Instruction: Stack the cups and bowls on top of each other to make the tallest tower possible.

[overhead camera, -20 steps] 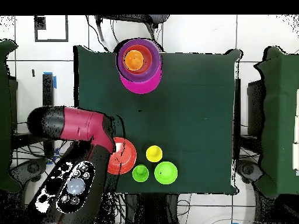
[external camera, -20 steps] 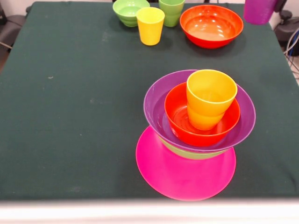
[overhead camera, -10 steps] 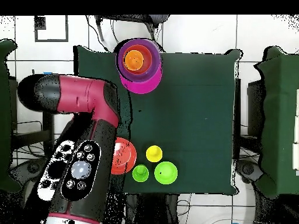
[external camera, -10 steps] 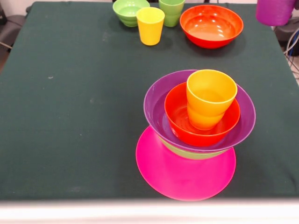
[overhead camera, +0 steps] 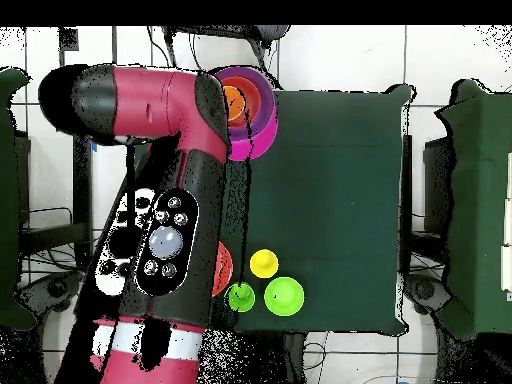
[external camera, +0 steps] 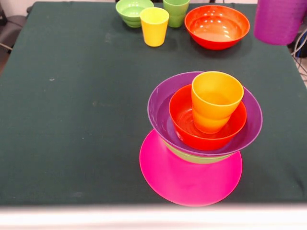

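Surface: dark green cloth surface (external camera: 72,120), white tiled floor around it in the overhead view.
Hand: not seen in either view; grip cannot be told. Red and black arm (overhead camera: 160,200) reaching over the surface's edge toward the tower.
Carried: purple cup (external camera: 279,20) aloft at far right, holder cropped out.
Tower: near right; pink plate (external camera: 191,179) as base, then light green bowl (external camera: 196,158), purple bowl (external camera: 160,112), orange-red bowl (external camera: 184,120), orange cup (external camera: 216,100) on top.
Left: yellow cup (external camera: 154,26), green cup (external camera: 176,10), ribbed green bowl (external camera: 130,10), second orange-red bowl (external camera: 217,26), far side.
Progress: roughly halfway, by judgement.
Views: front shows layers; overhead shows the arm, part hiding the tower.
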Robot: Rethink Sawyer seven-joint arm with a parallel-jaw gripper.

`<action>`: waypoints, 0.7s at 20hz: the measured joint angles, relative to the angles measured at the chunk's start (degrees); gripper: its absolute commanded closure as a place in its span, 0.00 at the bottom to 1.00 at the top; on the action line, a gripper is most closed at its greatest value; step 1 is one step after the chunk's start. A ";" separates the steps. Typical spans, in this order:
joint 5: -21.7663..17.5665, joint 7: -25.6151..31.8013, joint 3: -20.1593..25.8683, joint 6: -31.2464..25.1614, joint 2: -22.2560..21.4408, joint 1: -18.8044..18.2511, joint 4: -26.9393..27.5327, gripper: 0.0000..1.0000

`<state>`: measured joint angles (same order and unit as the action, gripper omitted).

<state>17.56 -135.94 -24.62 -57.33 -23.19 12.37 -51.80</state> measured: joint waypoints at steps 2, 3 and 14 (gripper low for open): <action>-0.72 0.00 -0.17 -0.78 1.23 -0.73 2.57 1.00; -1.02 0.00 -0.23 -1.09 1.94 -1.10 3.90 1.00; -3.04 0.00 -0.35 -1.82 7.78 -3.11 12.16 1.00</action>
<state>14.52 -135.94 -24.97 -59.15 -15.41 9.26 -39.64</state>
